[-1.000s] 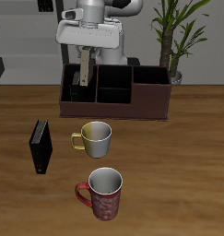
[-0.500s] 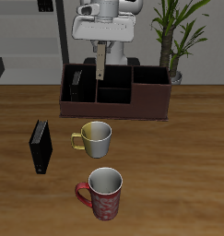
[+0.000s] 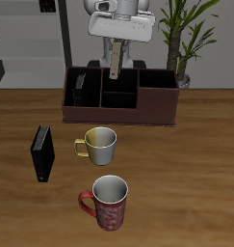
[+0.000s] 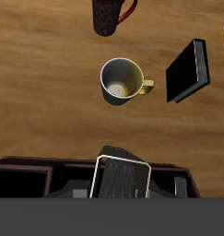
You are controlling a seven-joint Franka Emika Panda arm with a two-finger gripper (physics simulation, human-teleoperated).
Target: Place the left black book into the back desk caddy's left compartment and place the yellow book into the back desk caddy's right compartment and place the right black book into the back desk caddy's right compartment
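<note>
Two black books: one stands upright on the table (image 3: 13, 125) near the table's front half, beside the metal mug; the other sits inside the desk caddy.
Black book on the table (image 3: 42, 153): upright on its edge, page edges up, apart from both mugs; the wrist view shows it (image 4: 189, 71) just beside the metal mug's handle.
Black book in the caddy (image 3: 82, 89): upright in the end compartment, at the caddy's end on the same side of the table as the standing black book.
Yellow book (image 3: 115, 60): hanging upright from the gripper above the caddy's middle, its lower edge over the rear compartments; the wrist view shows its pale cover (image 4: 122, 179).
Gripper (image 3: 116, 43): fingers pressed onto the yellow book, pinching its upper part.
Desk caddy (image 3: 157, 104): dark brown, several compartments, at the back of the table.
Metal mug (image 3: 98, 144): upright, empty, golden handle, in front of the caddy.
Red mug (image 3: 108, 201): upright, patterned, nearest the table's front edge.
Potted plant (image 3: 182, 39): behind the caddy's far end.
</note>
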